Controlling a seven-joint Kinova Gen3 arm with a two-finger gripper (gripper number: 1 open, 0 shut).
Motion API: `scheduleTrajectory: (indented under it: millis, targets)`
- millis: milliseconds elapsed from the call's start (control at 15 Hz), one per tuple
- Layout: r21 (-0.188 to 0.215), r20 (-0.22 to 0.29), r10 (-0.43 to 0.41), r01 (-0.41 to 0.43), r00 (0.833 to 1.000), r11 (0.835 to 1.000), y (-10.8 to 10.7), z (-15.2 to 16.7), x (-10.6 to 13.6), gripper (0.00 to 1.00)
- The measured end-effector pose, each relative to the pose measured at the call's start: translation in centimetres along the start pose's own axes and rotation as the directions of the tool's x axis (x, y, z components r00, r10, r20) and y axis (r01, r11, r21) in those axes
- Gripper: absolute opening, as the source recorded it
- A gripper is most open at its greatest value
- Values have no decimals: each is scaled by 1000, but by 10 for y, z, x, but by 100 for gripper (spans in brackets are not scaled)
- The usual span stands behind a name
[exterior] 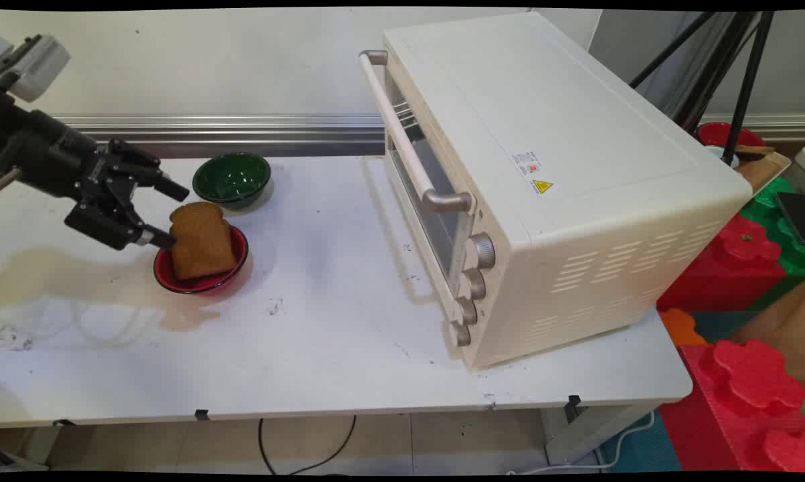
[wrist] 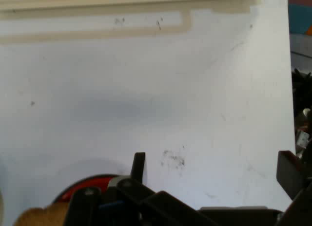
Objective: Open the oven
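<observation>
While the bread (exterior: 202,240) hides much of the red bowl (exterior: 201,281), the fingers (exterior: 163,237) stand spread beside it.

A small white label (exterior: 526,163) is sitting on the oven (exterior: 576,167) top, its print too fine to read. Just beside it a yellow warning triangle sticker (exterior: 543,186) is showing. No other lettering, brand or number is showing legibly anywhere.

Bread, bowls and oven on the white table (exterior: 322,348)

The brown bread slice (exterior: 202,239) stands in the red bowl (exterior: 174,278); the green bowl (exterior: 231,178) sits just behind it, the cream toaster oven (exterior: 563,174) well to their right.
</observation>
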Motion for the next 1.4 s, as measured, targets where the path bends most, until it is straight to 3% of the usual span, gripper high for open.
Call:
scheduleTrajectory:
  millis: [667,1400]
  targets:
    - [41,-80,26,-23,996,999,-10,-2,59,100]
    - [56,-172,36,-26,984,998,-23,35,142,100]
